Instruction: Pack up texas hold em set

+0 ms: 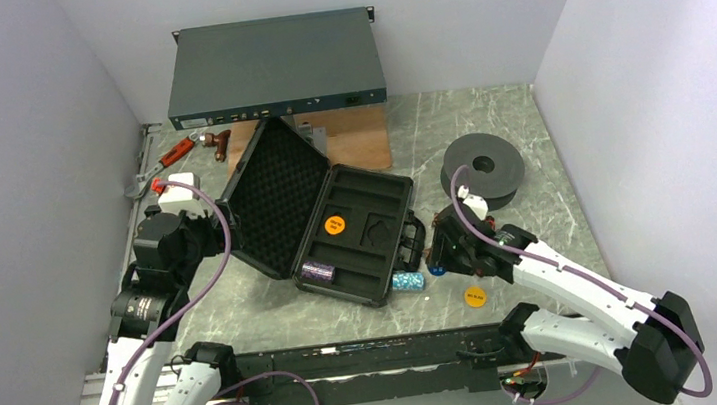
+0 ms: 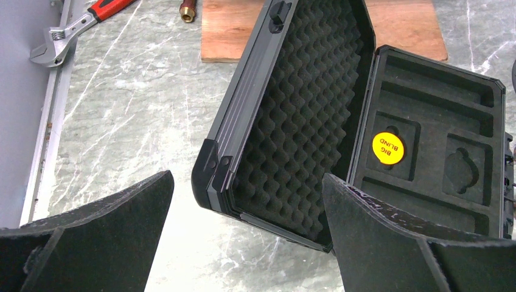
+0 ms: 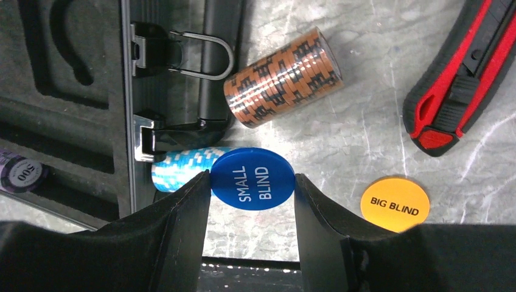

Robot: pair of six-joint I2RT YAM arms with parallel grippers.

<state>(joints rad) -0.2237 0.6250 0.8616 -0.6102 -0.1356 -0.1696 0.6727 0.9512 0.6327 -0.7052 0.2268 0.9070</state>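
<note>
The black foam-lined case (image 1: 372, 176) lies open mid-table with its lid (image 2: 304, 109) propped up. In its tray are an orange BIG BLIND disc (image 2: 387, 148) and a purple chip roll (image 1: 318, 271). My right gripper (image 3: 252, 176) is just off the case's right edge, shut on the edges of the blue SMALL BLIND disc (image 3: 252, 179). A teal roll (image 3: 182, 169) lies by the latch and a brown roll (image 3: 281, 78) by the handle. Another orange BIG BLIND disc (image 3: 394, 204) lies on the table. My left gripper (image 2: 246, 176) is open and holds nothing, close to the lid's near corner.
A big grey rack unit (image 1: 275, 68) stands at the back, with a wooden board (image 1: 358, 137) in front of it. A black spool (image 1: 482, 166) sits at the right. A red-handled wrench (image 2: 61, 42) lies at the far left. A red-black handled tool (image 3: 462, 79) lies near the brown roll.
</note>
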